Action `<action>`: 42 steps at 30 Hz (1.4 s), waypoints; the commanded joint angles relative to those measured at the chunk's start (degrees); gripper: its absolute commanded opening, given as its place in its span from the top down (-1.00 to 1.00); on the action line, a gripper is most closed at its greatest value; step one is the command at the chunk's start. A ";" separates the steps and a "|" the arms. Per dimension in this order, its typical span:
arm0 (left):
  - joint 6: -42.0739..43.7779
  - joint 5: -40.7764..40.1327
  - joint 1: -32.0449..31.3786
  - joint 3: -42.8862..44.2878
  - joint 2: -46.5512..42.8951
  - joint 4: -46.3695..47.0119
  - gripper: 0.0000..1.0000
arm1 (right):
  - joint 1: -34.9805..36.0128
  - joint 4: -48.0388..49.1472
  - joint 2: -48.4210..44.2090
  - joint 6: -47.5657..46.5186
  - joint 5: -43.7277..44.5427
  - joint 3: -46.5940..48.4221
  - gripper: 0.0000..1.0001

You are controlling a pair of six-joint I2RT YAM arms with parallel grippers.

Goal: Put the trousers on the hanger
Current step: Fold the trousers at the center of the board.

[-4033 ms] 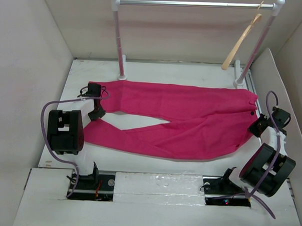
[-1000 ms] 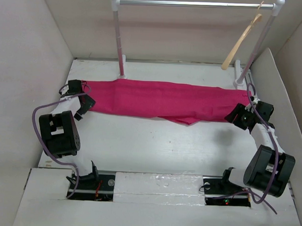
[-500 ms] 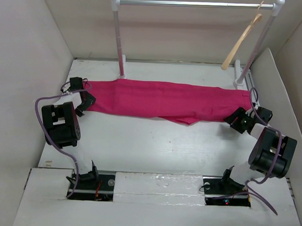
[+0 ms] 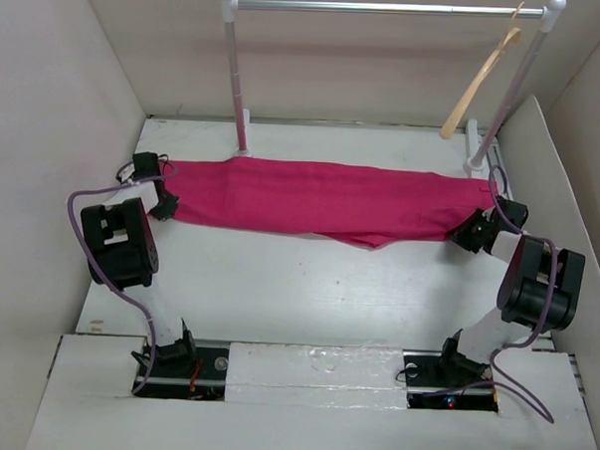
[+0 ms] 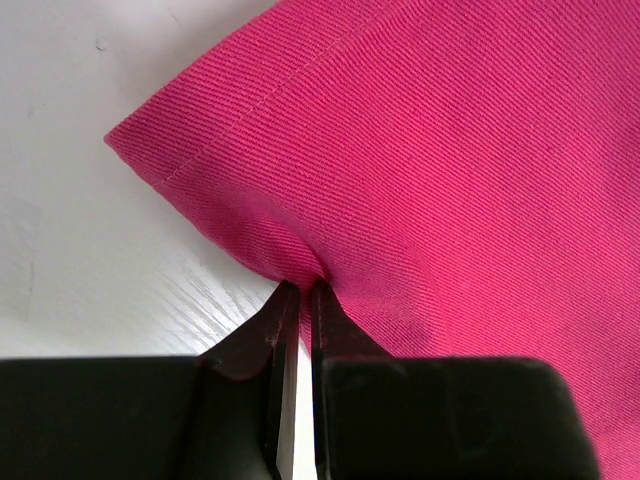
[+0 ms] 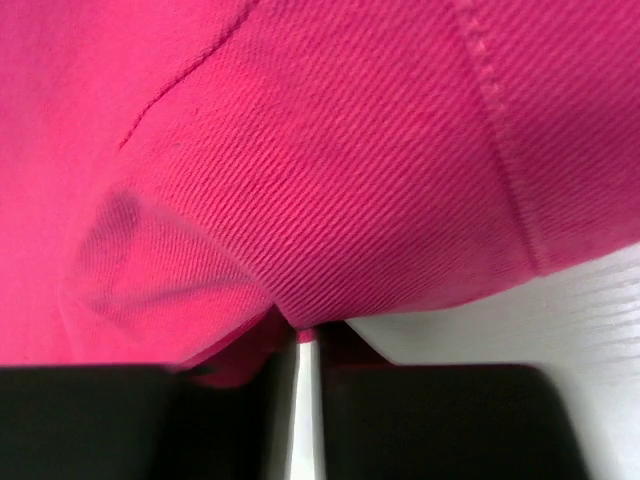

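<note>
The magenta-pink trousers (image 4: 321, 198) lie folded lengthwise into one long strip across the white table, under the rail. My left gripper (image 4: 167, 205) is shut on the strip's left end; the left wrist view shows the fingertips (image 5: 282, 300) pinching the hemmed corner of the trousers (image 5: 440, 170). My right gripper (image 4: 468, 235) is shut on the right end; in the right wrist view the pink cloth (image 6: 330, 180) is pinched between the closed jaws. The tan wooden hanger (image 4: 479, 85) hangs by its hook at the right end of the rail, far behind my right gripper.
A white-and-silver rail frame (image 4: 389, 8) stands at the back, its posts (image 4: 237, 78) rising just behind the trousers. Cardboard walls enclose the left, back and right sides. A white panel (image 4: 541, 186) leans close behind my right arm.
Earlier the trousers lay spread with two legs apart; both grippers carried the near edge back, folding them into a strip. In the last second both grippers shifted slightly to grip the ends, and the strip stayed as it was.
</note>
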 commanded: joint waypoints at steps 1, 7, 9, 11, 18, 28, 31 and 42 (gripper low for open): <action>3.26 -3.01 2.79 -2.14 1.51 -3.80 1.00 | 0.71 -0.12 1.10 1.05 3.63 1.97 0.88; 5.81 -8.11 6.55 -5.40 -1.73 -4.41 1.00 | 1.23 -2.23 -2.75 -2.01 4.95 -0.91 1.00; 5.03 -7.68 9.45 -8.37 -4.89 -4.06 1.00 | 1.23 -4.41 -5.91 -3.86 5.13 -3.72 1.00; 5.46 -7.85 11.03 -8.91 -6.21 -3.97 1.00 | 0.62 -4.96 -8.38 -4.92 4.87 -5.65 1.00; 5.38 -11.27 11.67 -11.82 -10.44 -6.96 1.00 | -5.25 -14.07 -22.52 -11.60 0.92 -14.45 1.00; 2.31 -7.34 11.67 -17.27 -25.19 -9.86 0.72 | -12.31 -35.01 -41.62 -23.73 -7.33 -11.68 -0.31; 0.20 -3.29 8.51 -16.30 -29.42 -10.30 0.23 | -10.64 -36.86 -39.95 -23.22 -10.15 -9.11 -0.56; 0.28 4.88 -18.99 -20.16 -45.94 -3.29 -0.17 | -23.89 -33.80 -35.47 -18.47 -9.27 -8.30 -0.67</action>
